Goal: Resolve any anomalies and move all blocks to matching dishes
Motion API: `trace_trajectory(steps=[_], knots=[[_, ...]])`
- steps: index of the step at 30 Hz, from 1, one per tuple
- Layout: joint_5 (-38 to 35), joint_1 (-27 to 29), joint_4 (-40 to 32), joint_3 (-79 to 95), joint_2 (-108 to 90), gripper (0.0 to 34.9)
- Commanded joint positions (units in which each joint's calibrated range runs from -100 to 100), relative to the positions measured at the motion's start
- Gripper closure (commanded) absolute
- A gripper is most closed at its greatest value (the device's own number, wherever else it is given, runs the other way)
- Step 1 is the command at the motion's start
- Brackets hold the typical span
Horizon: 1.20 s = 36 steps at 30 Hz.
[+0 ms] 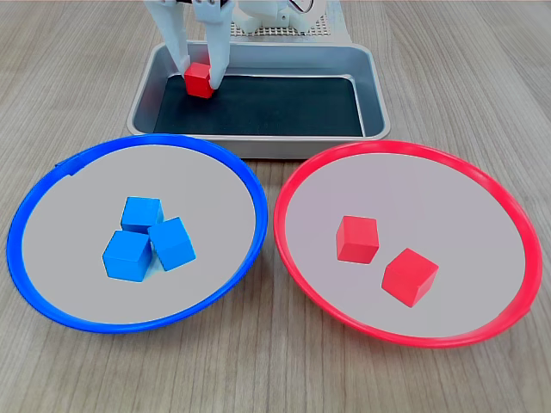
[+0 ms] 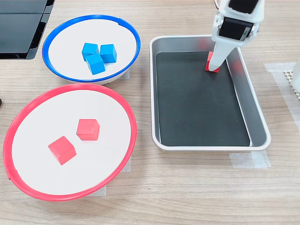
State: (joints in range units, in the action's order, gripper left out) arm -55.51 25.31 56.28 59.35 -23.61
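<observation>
the first exterior view looks from the front, close and steeply down, across both dishes toward the tray (image 1: 258,142) and arm. the second exterior view looks from higher, at one side, tray (image 2: 255,117) on its right. both share dishes, tray, blocks.

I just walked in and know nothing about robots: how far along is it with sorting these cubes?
Nearly done. Three blue cubes sit in the blue dish, and two red cubes in the red dish. The pincer grips the last red cube over the tray; it has yet to reach the red dish.
</observation>
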Motion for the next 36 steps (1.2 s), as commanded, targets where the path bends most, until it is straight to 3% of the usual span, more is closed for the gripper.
trace_trajectory(steps=[1, 10, 12, 15, 18, 19, 22, 24, 29, 33, 34, 36], knots=[[5.96, -5.78, 3.27, -5.23, -0.31, 34.1], [31.75, -28.93, 7.73, -37.54, 8.65, 34.6], [36.04, -32.13, 5.25, -43.19, 11.72, 34.6], [42.15, -36.93, -4.07, -50.11, 20.08, 34.6], [43.42, -38.91, -8.86, -52.29, 24.68, 34.5], [43.71, -39.38, -10.68, -52.75, 26.30, 33.6], [43.76, -40.60, -14.31, -53.20, 29.71, 26.1], [43.52, -41.26, -15.71, -53.02, 30.82, 22.9], [42.98, -41.83, -16.70, -51.20, 30.65, 17.2], [43.03, -41.36, -18.10, -46.01, 25.87, 20.5], [43.47, -40.89, -19.01, -44.10, 23.91, 22.9], [45.57, -39.38, -22.97, -38.73, 18.88, 34.6]])
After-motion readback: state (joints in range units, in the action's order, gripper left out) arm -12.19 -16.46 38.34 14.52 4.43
